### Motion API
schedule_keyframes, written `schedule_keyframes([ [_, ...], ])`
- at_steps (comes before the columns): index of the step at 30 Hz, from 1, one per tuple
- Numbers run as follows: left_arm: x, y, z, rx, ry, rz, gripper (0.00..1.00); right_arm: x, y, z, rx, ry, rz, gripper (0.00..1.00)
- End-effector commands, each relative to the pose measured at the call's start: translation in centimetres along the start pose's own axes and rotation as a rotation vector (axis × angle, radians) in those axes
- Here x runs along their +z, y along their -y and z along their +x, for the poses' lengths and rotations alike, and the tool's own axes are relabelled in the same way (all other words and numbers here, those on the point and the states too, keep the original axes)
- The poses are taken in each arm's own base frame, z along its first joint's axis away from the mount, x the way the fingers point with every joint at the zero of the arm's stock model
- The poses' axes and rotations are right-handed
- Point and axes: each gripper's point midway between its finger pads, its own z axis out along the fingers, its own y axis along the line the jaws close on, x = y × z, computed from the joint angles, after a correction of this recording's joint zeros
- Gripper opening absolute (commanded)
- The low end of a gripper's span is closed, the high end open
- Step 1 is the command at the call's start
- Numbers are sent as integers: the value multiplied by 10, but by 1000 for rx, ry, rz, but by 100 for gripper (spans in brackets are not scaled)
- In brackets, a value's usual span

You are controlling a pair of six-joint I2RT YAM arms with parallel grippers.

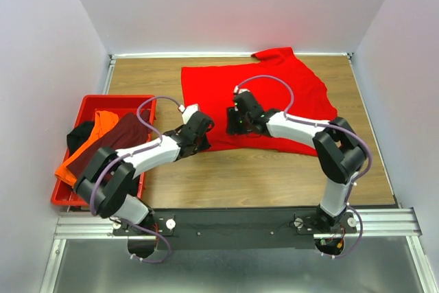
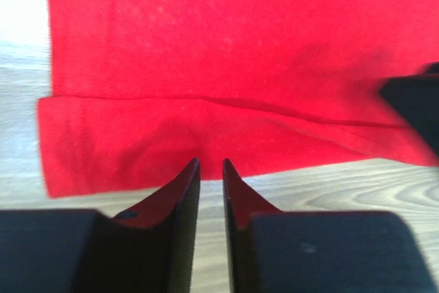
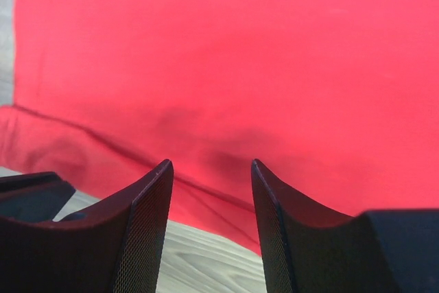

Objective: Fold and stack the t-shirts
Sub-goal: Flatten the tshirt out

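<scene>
**A:** How many arms are there, and where are they standing?

**B:** Two jointed black-and-white arms are rising from a metal rail at the near edge of a wood-grain counter. The left arm and the right arm are both reaching forward.

**A:** How many t-shirts are showing?

**B:** Four, all soft cloth. Three are lying crumpled in one rigid red plastic crate at the near left. An orange t-shirt is lying under a dark maroon t-shirt. A black t-shirt is bunching against the crate's left side. The fourth, a bright red t-shirt, is lying spread across the middle and far right of the counter. One of its sleeves is reaching the far edge.

**A:** Where is that shirt lying relative to the fingers?

**B:** The left fingers are two dark, tapered blades standing slightly apart, with a slim gap between them. Their tips are hovering at the shirt's near edge, close to its left corner. I cannot tell whether they are touching the cloth. The right fingers, with mesh-textured inner faces, are standing spread wide. They are pointing at the same near edge further right, where a crease is running through the cloth.

**A:** And beyond the shirt?

**B:** Pale walls are enclosing the counter.
</scene>
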Motion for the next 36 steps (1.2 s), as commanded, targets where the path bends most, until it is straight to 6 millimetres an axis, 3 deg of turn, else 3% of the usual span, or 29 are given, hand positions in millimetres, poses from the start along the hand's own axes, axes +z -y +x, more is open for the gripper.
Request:
schedule_keyframes([
  [1,-17,-13,-22,-53,81,-69,31,10,-15,-2,-84,21,13,57],
  [5,-24,-29,-44,-119,131,-77,34,12,-26,8,-134,18,16,59],
  [12,-17,-51,-63,-138,141,-82,35,9,-33,15,-170,17,2,62],
  [26,2,-55,-66,-132,110,-63,34,15,-43,35,-230,-17,-8,59],
  [33,7,-51,-72,-128,111,-57,34,17,-39,43,-230,-32,2,36],
  [36,9,-50,-73,-123,108,-57,34,17,-38,44,-233,-34,6,31],
])
